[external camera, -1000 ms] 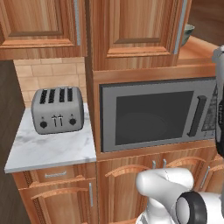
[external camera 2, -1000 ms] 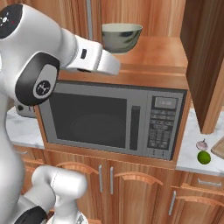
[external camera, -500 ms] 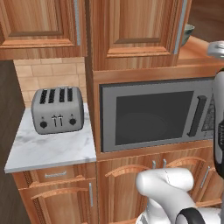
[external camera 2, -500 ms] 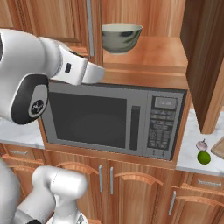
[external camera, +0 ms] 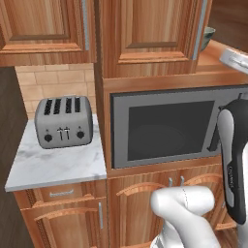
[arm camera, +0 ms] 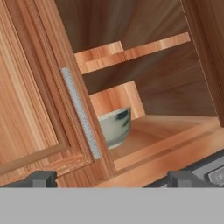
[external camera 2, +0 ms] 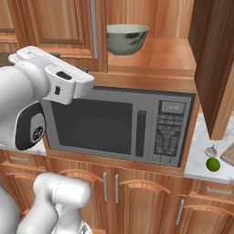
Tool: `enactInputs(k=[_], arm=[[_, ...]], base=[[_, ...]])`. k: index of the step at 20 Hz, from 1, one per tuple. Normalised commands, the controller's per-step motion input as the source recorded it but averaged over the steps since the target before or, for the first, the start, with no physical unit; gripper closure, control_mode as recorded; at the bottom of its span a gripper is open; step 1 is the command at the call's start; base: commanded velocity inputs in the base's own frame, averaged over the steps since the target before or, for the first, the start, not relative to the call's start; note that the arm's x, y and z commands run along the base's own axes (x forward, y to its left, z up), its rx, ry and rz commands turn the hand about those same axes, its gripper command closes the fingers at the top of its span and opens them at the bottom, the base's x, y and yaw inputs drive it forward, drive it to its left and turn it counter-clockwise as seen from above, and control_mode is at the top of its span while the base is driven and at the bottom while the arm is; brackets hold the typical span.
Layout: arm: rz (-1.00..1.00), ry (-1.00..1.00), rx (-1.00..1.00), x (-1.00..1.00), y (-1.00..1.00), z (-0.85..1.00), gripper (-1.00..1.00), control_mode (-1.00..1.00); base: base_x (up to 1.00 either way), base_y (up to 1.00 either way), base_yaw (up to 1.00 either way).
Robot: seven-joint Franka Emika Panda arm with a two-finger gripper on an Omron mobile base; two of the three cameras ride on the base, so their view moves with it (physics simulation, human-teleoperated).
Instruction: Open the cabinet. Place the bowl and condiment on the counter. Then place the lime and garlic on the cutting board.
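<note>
Gripper (arm camera: 111, 179) jaws stand fully spread and grasp nothing; the two dark fingertips rise at the bottom of the hand view, aimed into the open cabinet (external camera 2: 151, 55).

Bowl (external camera 2: 127, 39) sits upright on the lower cabinet shelf, directly above the microwave (external camera 2: 121, 125), near the left side of the opening. In the hand view the bowl (arm camera: 114, 126) is partly hidden behind the neighbouring closed door (arm camera: 35, 100) and its grey bar handle (arm camera: 81, 113). The cabinet's own door (external camera 2: 215, 64) hangs swung out to the right.

Handling, as judged:
- The bowl looks rigid and glazed, so likely smooth, slippery and breakable if dropped.
- It is too wide to span; take it by the rim, one finger inside and one outside the wall.
- The right-hand part of the rim is the more accessible, being clear of the closed door.
- Lift before withdrawing, to clear the shelf's front edge.

Lime (external camera 2: 213, 164) and garlic (external camera 2: 210, 151) lie close together on the counter (external camera 2: 196, 157) at lower right. No condiment can be made out.
</note>
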Motion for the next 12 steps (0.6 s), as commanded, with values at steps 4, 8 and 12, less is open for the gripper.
enactInputs(k=[4,8,12], arm=[[0.0,-0.05,0.0,0.02,0.15,0.0,-1.0,-1.0],[0.0,0.02,0.0,0.24,0.18,0.0,-1.0,-1.0],[0.0,0.0,0.0,0.25,0.03,0.0,-1.0,-1.0]], base=[[0.0,0.0,0.0],[0.0,0.0,0.0],[0.0,0.0,0.0]])
